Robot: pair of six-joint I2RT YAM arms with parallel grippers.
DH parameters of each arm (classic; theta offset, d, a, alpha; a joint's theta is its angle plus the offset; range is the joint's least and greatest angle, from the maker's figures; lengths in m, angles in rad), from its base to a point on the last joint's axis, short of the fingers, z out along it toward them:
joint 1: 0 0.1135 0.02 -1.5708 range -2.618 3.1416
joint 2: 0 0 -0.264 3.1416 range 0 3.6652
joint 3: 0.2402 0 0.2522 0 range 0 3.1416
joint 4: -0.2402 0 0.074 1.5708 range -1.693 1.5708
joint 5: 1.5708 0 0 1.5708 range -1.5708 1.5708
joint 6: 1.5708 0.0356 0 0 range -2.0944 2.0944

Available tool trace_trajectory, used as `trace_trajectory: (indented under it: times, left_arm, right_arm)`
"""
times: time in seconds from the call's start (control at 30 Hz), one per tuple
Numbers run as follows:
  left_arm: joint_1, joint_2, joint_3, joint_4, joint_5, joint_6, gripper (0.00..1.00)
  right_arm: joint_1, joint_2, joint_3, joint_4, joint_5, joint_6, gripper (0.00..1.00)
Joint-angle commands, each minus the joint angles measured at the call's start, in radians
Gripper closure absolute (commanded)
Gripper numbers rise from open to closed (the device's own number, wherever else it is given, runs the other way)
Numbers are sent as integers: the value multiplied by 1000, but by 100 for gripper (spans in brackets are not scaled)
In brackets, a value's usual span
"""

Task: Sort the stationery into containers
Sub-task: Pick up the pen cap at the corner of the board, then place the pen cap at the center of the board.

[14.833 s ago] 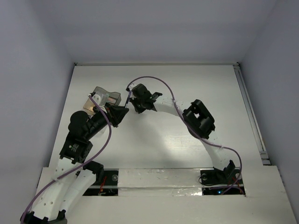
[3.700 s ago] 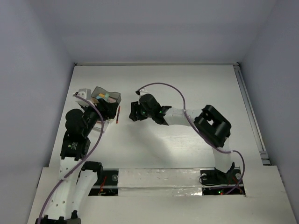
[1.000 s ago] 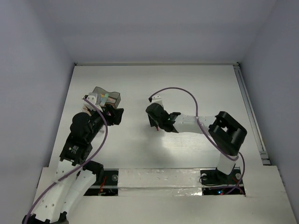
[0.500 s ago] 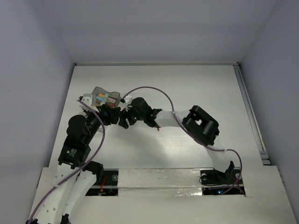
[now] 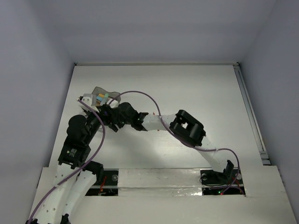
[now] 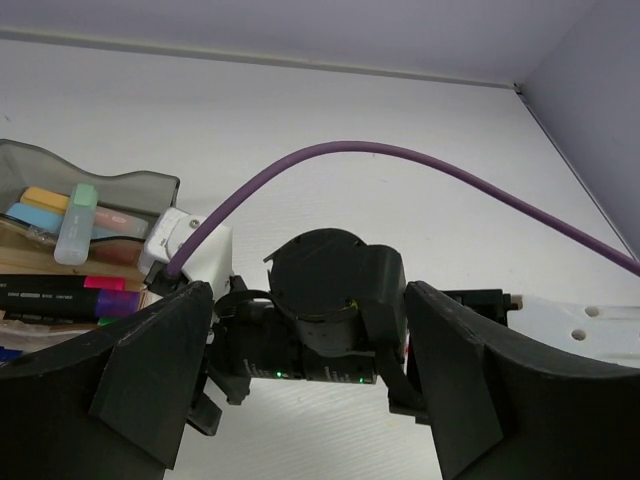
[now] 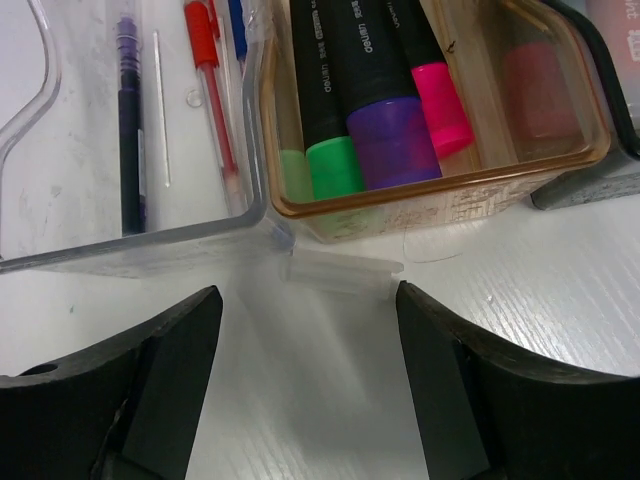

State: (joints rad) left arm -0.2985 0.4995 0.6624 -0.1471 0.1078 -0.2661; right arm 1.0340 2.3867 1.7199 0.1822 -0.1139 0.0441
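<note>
right fingers (image 7: 165,385), spread wide and empty, hang low over the surface (image 7: 320,410) at the near edge of the containers (image 5: 105,93), probably to close on the small clear piece there. left fingers (image 6: 150,390) stand wide apart too, gripping nothing, with the right arm's wrist (image 6: 335,315) just beyond them. sorted by kind: a red pen (image 7: 212,95) and a dark blue pen (image 7: 128,130) lie flat in the clear tray (image 7: 60,255). black-bodied highlighters (image 7: 350,60) with green, purple and pink caps lie side by side in the amber tray (image 7: 430,195). a mint highlighter (image 6: 75,222) lies among pastel pieces in the grey box (image 6: 130,185). a small clear piece (image 7: 345,272) rests outside, on the surface.
</note>
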Motion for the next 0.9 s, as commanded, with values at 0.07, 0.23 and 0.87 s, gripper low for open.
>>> trace_trajectory:
  times: [0.07,0.23,0.87]
  left_arm:
    - [7,-13,42,47,3,10,25]
    - [7,-12,42,49,7,11,25]
    - [7,-9,36,55,13,7,25]
  right_arm:
    - [21,63,7,-33,146,-10,26]
    - [31,69,-17,23,270,22,35]
    - [20,-139,-255,244,370,169,75]
